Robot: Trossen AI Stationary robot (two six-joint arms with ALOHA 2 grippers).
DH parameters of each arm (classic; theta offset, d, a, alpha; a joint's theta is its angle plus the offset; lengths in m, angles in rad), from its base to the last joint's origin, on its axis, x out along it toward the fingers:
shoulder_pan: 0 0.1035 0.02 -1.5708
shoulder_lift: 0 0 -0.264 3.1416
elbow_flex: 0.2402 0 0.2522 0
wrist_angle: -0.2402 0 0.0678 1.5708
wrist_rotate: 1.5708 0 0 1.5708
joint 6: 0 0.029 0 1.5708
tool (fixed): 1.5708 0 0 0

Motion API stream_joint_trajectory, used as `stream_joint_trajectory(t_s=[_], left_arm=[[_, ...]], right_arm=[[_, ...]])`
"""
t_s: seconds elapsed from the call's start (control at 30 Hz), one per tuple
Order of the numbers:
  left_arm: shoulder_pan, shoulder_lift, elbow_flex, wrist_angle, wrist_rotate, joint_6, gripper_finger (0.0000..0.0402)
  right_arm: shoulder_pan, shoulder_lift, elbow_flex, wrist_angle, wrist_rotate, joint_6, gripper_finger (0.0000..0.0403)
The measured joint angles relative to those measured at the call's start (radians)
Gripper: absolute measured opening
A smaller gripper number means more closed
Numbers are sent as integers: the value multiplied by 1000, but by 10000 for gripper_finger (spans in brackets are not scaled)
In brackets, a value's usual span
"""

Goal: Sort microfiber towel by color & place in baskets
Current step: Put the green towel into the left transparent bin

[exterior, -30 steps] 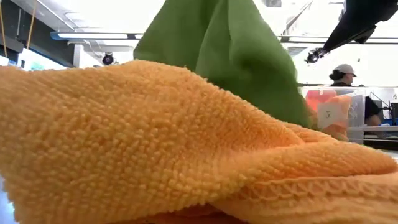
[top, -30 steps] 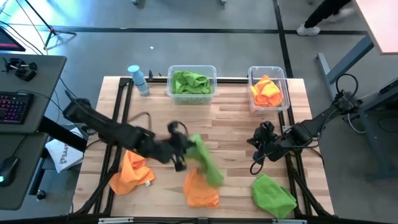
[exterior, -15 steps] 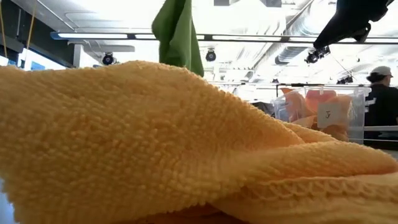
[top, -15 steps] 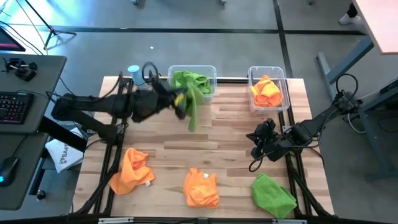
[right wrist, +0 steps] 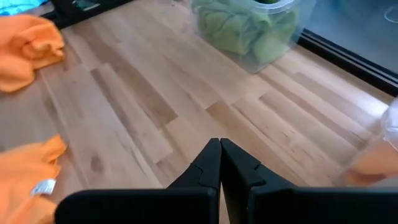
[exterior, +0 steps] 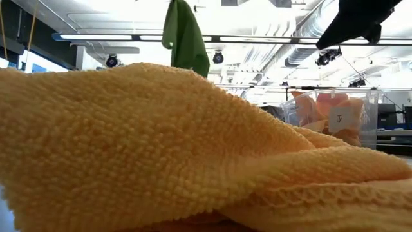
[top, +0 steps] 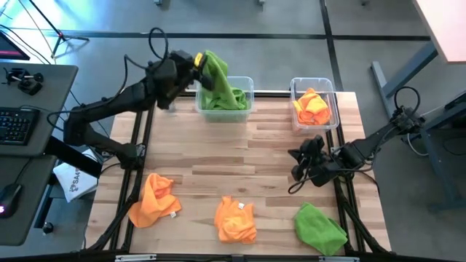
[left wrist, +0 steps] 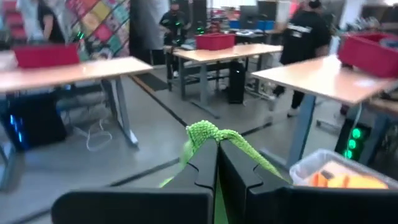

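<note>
Hanging from the left gripper [top: 198,60], a green towel [top: 217,73] droops over the wider basket [top: 224,95] near the top centre of the high view, its lower end reaching the green cloth already piled inside. The jaws are clamped on the towel's top edge, as the left wrist view shows with green fabric [left wrist: 214,134] pinched between the fingers. To the right along the table's far edge, the narrower basket [top: 314,104] holds orange towels. The right gripper [top: 297,164] waits at the right side of the table below that basket, jaws together and holding nothing. Along the lower edge of the high view lie two orange towels [top: 153,199] [top: 235,219] and another green one [top: 320,228].
</note>
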Motion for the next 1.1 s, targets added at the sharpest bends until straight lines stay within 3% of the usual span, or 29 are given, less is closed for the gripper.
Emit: stream_joint_trajectory(t_s=[0.2, 0.5, 0.67, 0.9, 1.1], left_arm=[[71, 66, 0, 1, 107, -143, 0], [130, 227, -1, -27, 66, -291, 0], [176, 285, -1, -158, 81, -446, 0], [236, 373, -1, -312, 319, -582, 0], [289, 483, -1, -254, 583, -714, 0]], right_arm=[[-26, 0, 0, -3, -7, 16, 0], [-64, 0, 0, -4, -8, 16, 0], [-74, 0, 0, -4, -9, 16, 0], [-77, 0, 0, -10, -8, 35, 0], [-77, 0, 0, -19, -8, 35, 0]])
